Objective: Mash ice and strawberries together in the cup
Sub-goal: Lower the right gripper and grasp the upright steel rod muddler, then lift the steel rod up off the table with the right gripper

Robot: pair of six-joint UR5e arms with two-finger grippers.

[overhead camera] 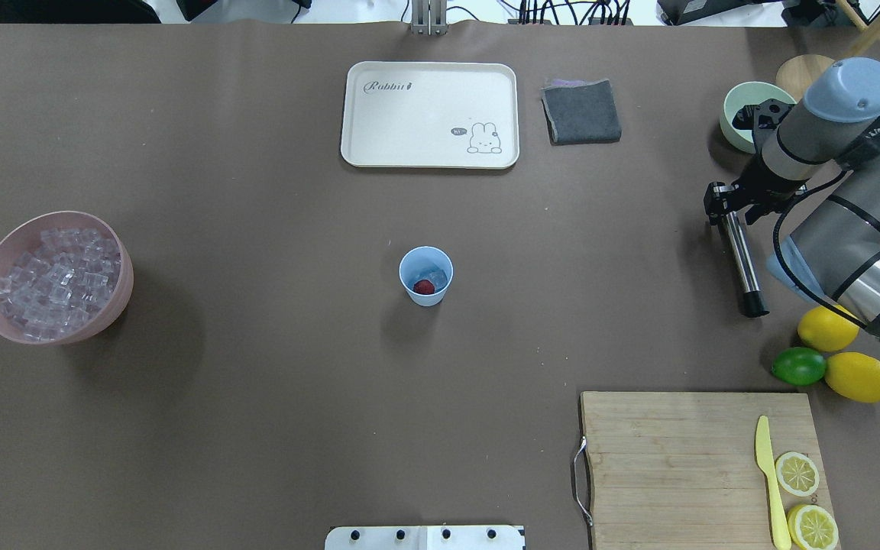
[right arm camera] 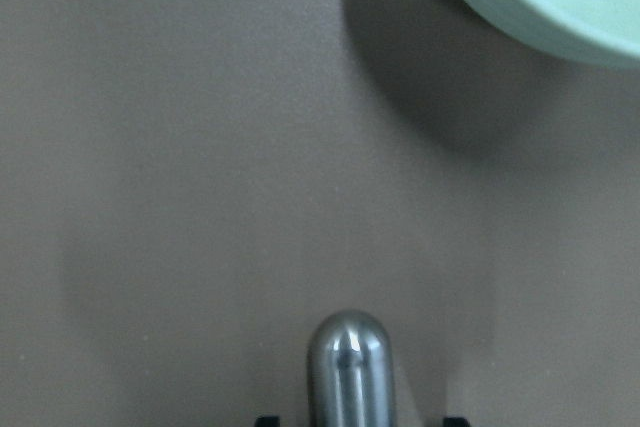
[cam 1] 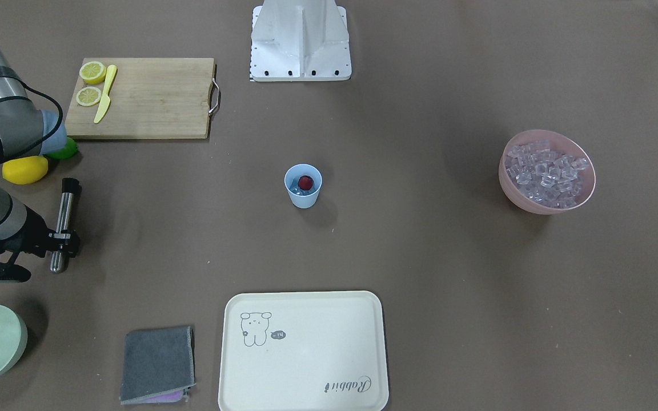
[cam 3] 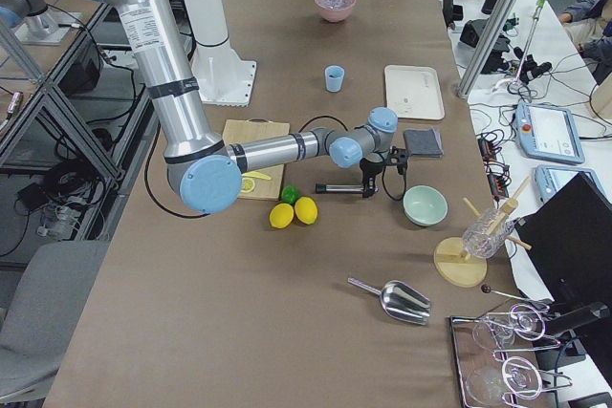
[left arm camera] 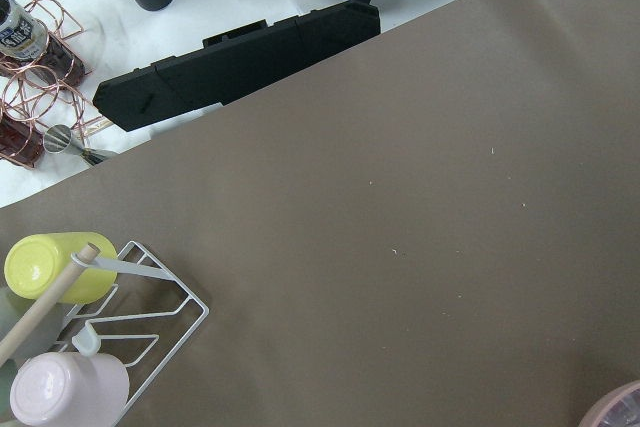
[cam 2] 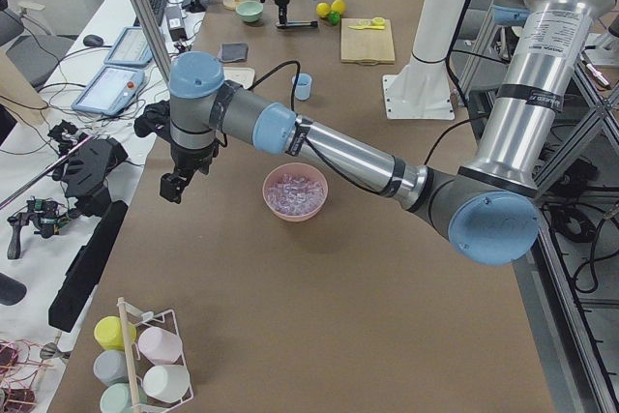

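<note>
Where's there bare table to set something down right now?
Widest bare patch: beyond the pink ice bowl, away from the blue cup. Also clear between cup and cutting board. Crowded by the right gripper: steel muddler, lemons, lime, green bowl.

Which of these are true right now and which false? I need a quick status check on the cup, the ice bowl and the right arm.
The strawberry sits inside the cup. True.
The pink bowl is empty. False: it is piled with ice.
The right gripper is above the cup. False: it is at one end of the metal muddler, near the pale green bowl.
Two lemon halves lie beside the yellow knife on the cutting board. True.
</note>
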